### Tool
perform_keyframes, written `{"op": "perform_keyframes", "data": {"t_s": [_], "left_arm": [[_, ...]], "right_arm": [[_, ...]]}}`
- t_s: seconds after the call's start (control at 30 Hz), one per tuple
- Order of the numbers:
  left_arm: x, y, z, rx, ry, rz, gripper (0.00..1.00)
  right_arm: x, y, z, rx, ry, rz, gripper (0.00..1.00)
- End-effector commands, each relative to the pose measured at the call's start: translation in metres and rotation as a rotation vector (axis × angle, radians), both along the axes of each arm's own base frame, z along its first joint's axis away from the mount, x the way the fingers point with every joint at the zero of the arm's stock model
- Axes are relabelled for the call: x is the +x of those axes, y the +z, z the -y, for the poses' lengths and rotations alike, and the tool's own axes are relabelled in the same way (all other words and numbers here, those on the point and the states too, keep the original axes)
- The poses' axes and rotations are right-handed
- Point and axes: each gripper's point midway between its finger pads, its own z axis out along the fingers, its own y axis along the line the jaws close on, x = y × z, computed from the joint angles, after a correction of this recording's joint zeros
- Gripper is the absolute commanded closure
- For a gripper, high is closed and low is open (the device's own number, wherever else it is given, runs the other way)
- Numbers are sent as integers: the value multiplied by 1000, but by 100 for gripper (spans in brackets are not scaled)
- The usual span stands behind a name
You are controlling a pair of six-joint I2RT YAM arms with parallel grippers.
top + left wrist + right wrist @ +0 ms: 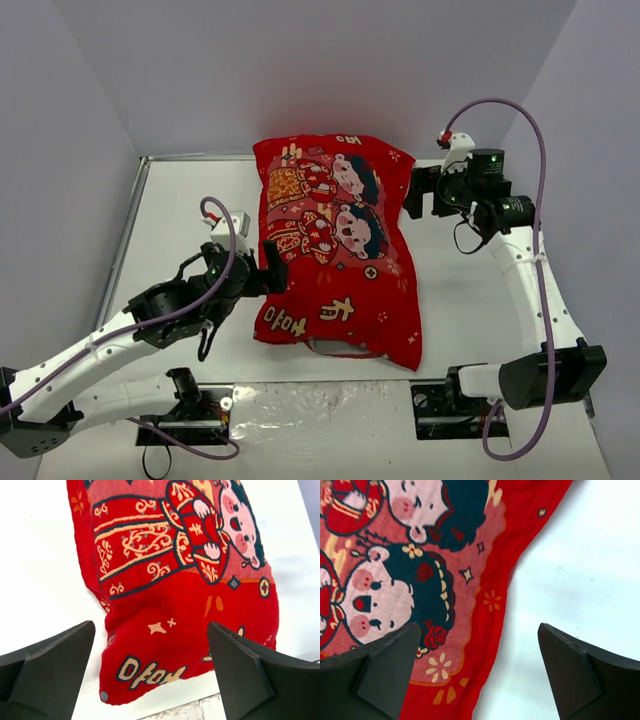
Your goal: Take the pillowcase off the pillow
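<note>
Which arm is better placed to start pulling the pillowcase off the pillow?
Probably the left. The left fingers stand open beside the pillowcase, close to its near end, where an opening seems to show. The right fingers, also open, are at the far corner.

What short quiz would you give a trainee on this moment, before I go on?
1. True or false: the left hand is shut on the pillowcase.
2. Where is the right hand? A: open, beside the pillowcase's far right corner. B: resting on its middle. C: at its near left corner.
3. How many cartoon children are printed on the pillowcase?
Key: 1 false, it is open by the left edge. 2 A. 3 two.
</note>
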Motion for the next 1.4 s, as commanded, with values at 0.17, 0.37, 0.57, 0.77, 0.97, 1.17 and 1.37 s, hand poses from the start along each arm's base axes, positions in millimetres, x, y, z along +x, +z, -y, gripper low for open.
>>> {"op": "perform_keyframes", "data": {"t_s": [0.17, 0.37, 0.57, 0.77, 0.97, 1.17, 1.37], "left_arm": [[-6, 8, -18, -40, 78, -27, 6], [-13, 19, -34, -236, 189, -32, 6], [-21, -2, -60, -268, 324, -93, 6], [-17, 0, -48, -173, 237, -63, 6], [-27, -3, 10, -84, -92, -47, 5], [-41, -15, 21, -62, -141, -72, 6], [-37, -46, 8, 98, -8, -59, 8]], "right_arm": [[-18, 26, -28, -60, 343, 170, 0], [-25, 11, -68, 106, 511, 79, 3], [-5, -16, -69, 169, 380, -72, 5], [-18, -47, -100, 310, 412, -230, 0], [-25, -93, -119, 331, 490, -305, 11], [9, -113, -126, 282, 400, -252, 27], [14, -123, -146, 343, 390, -276, 72]]}}
